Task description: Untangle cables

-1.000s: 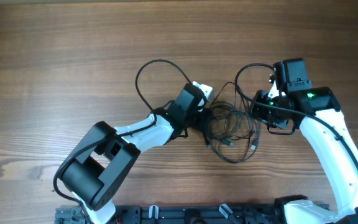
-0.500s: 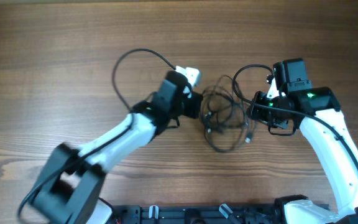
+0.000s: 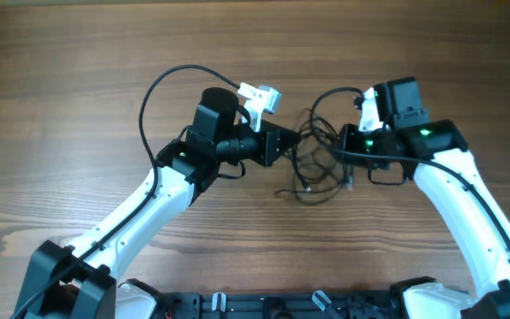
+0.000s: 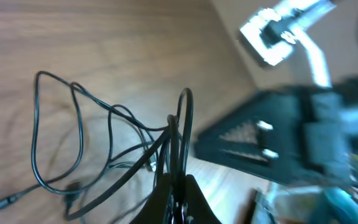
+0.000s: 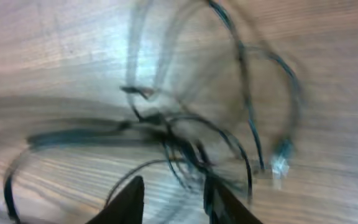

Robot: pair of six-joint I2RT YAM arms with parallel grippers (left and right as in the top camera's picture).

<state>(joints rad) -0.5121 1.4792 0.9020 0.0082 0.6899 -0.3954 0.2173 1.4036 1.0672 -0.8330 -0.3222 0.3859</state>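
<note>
Overhead: bare wood-grain table [image 3: 60,71]; left gripper [image 4: 176,182] pinching cables [image 4: 169,140]; right gripper [image 5: 174,184] spread, cables blurred beyond.

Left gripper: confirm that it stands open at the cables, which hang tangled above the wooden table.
Not quite: the left gripper is shut, not open. The left wrist view shows its fingers closed on several strands of the cables. The rest holds: the cables hang tangled above the wooden table.
</note>
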